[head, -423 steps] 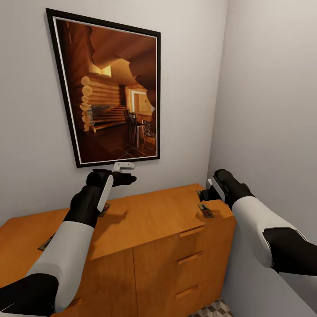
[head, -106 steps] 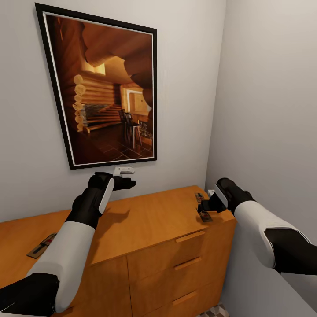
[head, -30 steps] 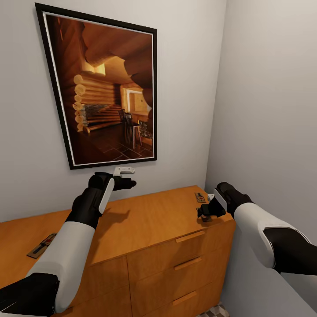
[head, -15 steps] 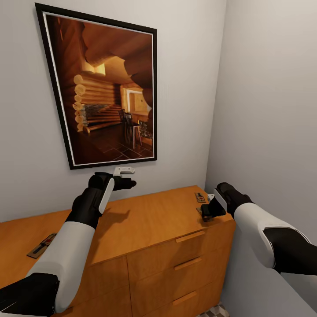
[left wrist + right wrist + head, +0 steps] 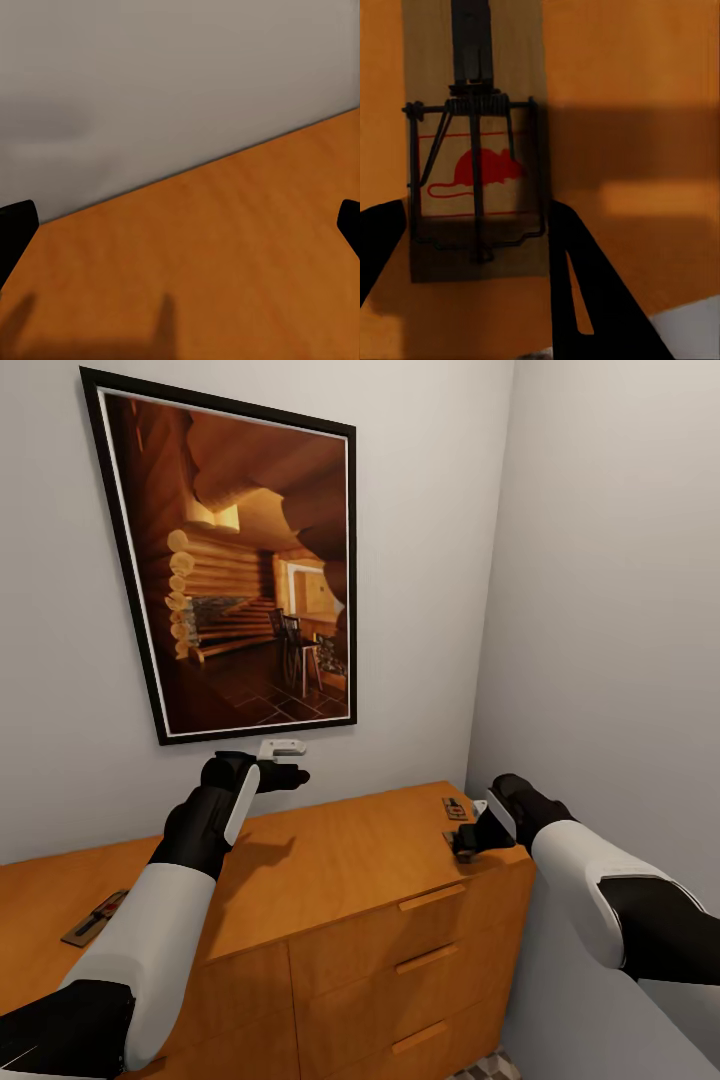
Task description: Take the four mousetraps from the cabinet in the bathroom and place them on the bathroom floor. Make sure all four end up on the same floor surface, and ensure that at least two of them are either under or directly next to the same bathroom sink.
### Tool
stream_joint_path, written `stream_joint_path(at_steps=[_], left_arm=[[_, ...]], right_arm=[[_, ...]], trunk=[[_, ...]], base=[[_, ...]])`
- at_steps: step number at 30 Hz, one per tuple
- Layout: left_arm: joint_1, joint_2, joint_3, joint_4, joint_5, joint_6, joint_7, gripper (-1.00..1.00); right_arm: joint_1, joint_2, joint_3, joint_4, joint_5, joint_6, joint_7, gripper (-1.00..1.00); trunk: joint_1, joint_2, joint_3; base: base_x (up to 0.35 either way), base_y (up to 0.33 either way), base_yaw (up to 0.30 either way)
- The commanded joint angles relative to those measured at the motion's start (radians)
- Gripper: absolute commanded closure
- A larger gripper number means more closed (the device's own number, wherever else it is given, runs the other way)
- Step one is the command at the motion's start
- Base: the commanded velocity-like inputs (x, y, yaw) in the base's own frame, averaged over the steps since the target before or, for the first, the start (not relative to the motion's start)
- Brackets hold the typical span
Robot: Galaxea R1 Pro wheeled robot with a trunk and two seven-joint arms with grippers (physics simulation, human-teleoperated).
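Note:
The orange-brown cabinet [image 5: 340,860] stands against the wall below me. One mousetrap [image 5: 476,150] with a red mouse print lies flat on its top, and my right gripper [image 5: 476,211] has its dark fingers [image 5: 577,285] against both long edges, shut on it. In the head view that right gripper [image 5: 467,841] sits at the cabinet's right end and covers this trap. A second mousetrap [image 5: 456,809] lies just behind it near the wall. Another mousetrap [image 5: 95,918] lies at the far left. My left gripper [image 5: 288,768] hovers open above the cabinet's back edge; the left gripper [image 5: 180,225] holds nothing. The sink is out of view.
A large framed picture [image 5: 240,560] of a log cabin hangs on the wall above the cabinet. The side wall [image 5: 620,610] closes in on the right, close to my right arm. A sliver of patterned bathroom floor [image 5: 482,1072] shows below the cabinet's right corner.
The right gripper has come down over the front right mousetrap, which lay in plain sight beside it 3.5 s ago. In the last second it only shifted slightly. The left arm has not moved.

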Motion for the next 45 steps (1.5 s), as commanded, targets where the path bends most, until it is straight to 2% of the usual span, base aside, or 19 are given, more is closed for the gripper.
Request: stream_joint_path(at_steps=[1,13,16,24,30,45], left_arm=[[-0.001,0.0,0.0,-0.001,0.004,0.004,0.001,-1.0],[-0.001,-0.003,0.0,-0.001,0.004,0.004,0.001,-1.0],[-0.001,-0.003,0.0,-0.001,0.004,0.004,0.001,-1.0],[-0.001,-0.003,0.001,-0.001,0.004,0.004,0.001,-1.0],[-0.001,-0.003,0.0,-0.001,0.004,0.004,0.0,-1.0],[-0.001,-0.002,0.001,-0.001,0.004,0.004,0.001,-1.0]], right_arm=[[0.0,0.0,0.0,0.035,-0.016,0.005,0.011,1.0],[0.0,-0.011,0.004,0.012,-0.007,0.028,0.016,1.0],[0.0,-0.015,0.003,-0.042,-0.007,0.058,0.017,1.0],[0.0,-0.016,0.002,-0.293,-0.009,0.058,0.017,1.0],[0.0,-0.017,-0.001,-0.385,-0.009,0.058,0.017,1.0],[-0.001,-0.017,0.004,-0.413,-0.007,0.058,0.015,1.0]], trunk=[[0.0,-0.001,-0.002],[0.0,-0.001,-0.002],[0.0,-0.001,-0.002],[0.0,-0.001,-0.002],[0.0,-0.001,-0.002],[0.0,-0.001,-0.002]], base=[[0.0,0.0,0.0],[0.0,0.0,0.0],[0.0,0.0,0.0],[0.0,0.0,0.0],[0.0,0.0,0.0],[0.0,0.0,0.0]])
